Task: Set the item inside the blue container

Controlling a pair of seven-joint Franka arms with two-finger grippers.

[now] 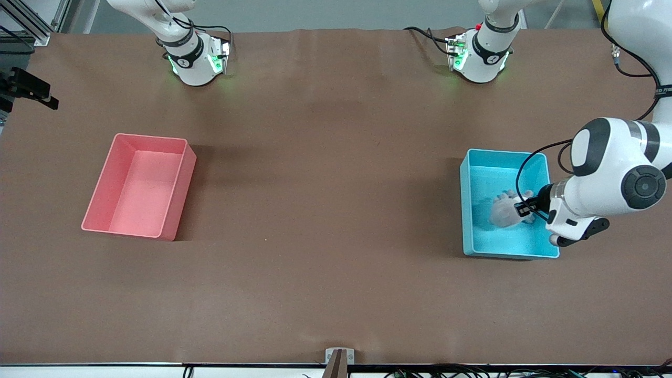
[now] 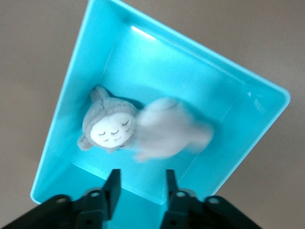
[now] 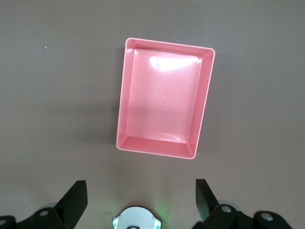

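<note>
Plush doll (image 1: 503,211) with a grey hood, a white face and closed eyes sits inside the blue container (image 1: 465,210). A second, pale plush toy beside it is smeared in the left wrist view, so I cannot tell whether it rests flat on the container floor. The container stands on the brown tabletop (image 1: 325,210) at mid-height of the front frame, toward the left arm's end.

The left gripper (image 1: 523,209) hangs over the container's inside, just above the doll. In the left wrist view its two dark fingers (image 2: 113,183) stand apart with nothing between them, and the doll's head (image 2: 110,128) shows below them, free of both. The container wall (image 2: 61,125) surrounds the doll on every side.

The pink bin (image 1: 182,186) stands at the same height in the front frame, toward the right arm's end, well apart from the blue container. The right arm is moving. The right gripper (image 3: 139,187) is up over the tabletop near that arm's base and looks down on the pink bin (image 3: 122,95). Its fingers (image 3: 76,198) are spread wide and hold nothing.
</note>
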